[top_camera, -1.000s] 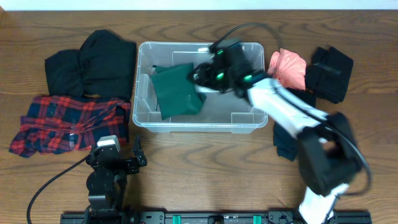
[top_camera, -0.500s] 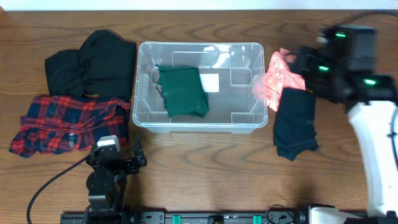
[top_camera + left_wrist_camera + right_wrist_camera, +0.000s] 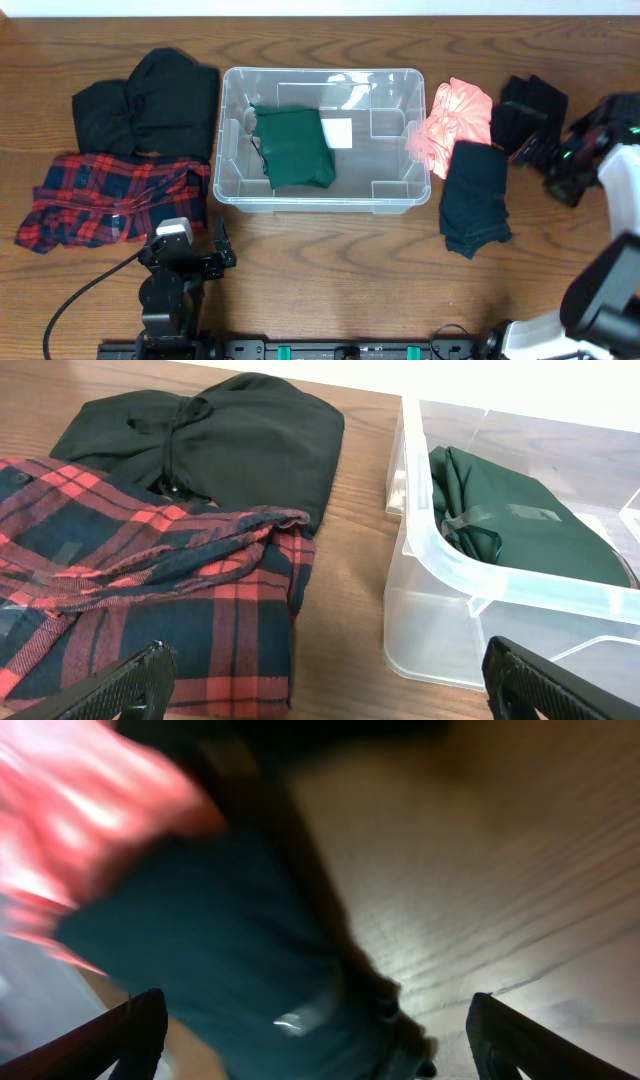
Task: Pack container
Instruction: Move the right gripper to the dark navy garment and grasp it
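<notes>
— Where does the container sit?

— The large clear rectangular plastic bin (image 3: 320,72) stands on the brown wooden table (image 3: 330,270), centred and toward twelve o'clock. A folded dark green garment (image 3: 293,147) lies in its nine o'clock half, beside the white label (image 3: 338,132) on the base.

— And around it?

— At three o'clock, touching the bin's rim, lies a crumpled coral-pink cloth (image 3: 455,120). At four o'clock is a folded dark teal garment (image 3: 475,195), and further out at three a black bundle (image 3: 528,115). At ten o'clock is a heap of black clothing (image 3: 150,100), and at eight a red-and-navy plaid shirt (image 3: 115,195).

— The arms?

— The right gripper (image 3: 315,1032) reaches in from the three o'clock edge, just beside the black bundle. Its fingers are spread wide and empty, and its wrist view is blurred. The left gripper (image 3: 340,685) sits folded at the seven o'clock edge, pointing toward the bin and the plaid shirt. Its fingers are likewise splayed, holding nothing.
</notes>
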`<state>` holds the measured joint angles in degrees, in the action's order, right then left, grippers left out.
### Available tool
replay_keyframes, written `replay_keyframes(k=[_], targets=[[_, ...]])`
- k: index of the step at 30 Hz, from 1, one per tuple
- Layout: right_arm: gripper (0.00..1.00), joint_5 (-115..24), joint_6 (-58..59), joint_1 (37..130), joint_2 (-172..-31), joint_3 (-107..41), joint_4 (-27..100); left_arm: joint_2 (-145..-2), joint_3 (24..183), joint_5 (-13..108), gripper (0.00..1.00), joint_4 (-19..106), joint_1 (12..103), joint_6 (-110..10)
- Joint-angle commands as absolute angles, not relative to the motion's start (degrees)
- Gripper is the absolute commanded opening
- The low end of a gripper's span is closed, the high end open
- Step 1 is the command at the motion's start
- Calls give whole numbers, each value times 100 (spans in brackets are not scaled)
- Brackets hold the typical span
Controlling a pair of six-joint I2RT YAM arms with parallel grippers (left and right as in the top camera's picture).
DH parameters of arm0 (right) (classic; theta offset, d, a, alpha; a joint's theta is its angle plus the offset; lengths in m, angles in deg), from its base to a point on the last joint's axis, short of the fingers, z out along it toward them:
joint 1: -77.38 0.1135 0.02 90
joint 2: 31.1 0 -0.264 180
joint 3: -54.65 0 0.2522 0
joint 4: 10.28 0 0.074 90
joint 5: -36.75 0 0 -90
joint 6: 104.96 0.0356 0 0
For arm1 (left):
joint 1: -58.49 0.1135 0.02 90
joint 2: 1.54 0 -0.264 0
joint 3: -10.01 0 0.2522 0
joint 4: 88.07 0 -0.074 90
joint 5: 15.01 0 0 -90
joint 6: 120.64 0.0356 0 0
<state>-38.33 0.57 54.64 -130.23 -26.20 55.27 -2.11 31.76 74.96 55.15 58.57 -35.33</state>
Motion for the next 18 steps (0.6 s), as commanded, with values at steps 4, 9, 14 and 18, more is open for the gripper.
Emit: replay_keyframes(k=[4,9,14,18], targets=[[92,-3176,-653,5606,-13521,-1711,4616,-177,3064,7496,98,5493,5831,-3563],[72,-2428,-946,5752,-13563,-1147,3884,-177,3064,7496,98,5493,5831,-3563],[38,-2428,-946,5796,-13528,-1109,3886,-177,3064,7496,98,5493,5831,-3563],[22,-2327,-946,5796,-13279,-1140,4008,-177,3064,7496,98,5493,5831,-3563]])
